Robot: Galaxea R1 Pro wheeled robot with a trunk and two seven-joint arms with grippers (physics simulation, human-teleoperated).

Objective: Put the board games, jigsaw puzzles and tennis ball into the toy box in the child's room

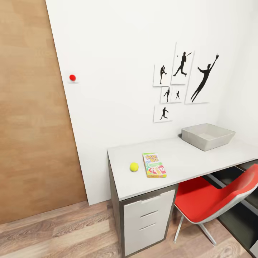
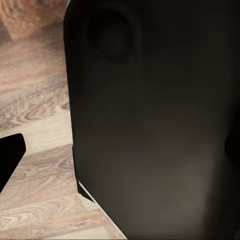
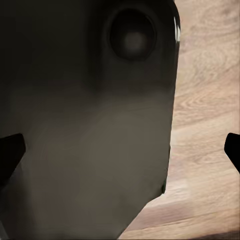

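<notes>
Small fuzzy yellow-green tennis ball (image 1: 134, 166) sits on the white desk (image 1: 186, 161) beside the green Skip-Bo box (image 1: 154, 165); probably light and rolly, so pinch across its middle. Both grippers look open

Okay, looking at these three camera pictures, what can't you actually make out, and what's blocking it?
- Inside of the toy box, head view: its near wall hides the bottom.
- Table, head view: its right end is cut off by the picture edge.
- Left gripper, left wrist view: two dark finger tips apart at the edges; a dark body blocks the floor.
- Right gripper, right wrist view: two tips apart; a dark body blocks the floor.
</notes>
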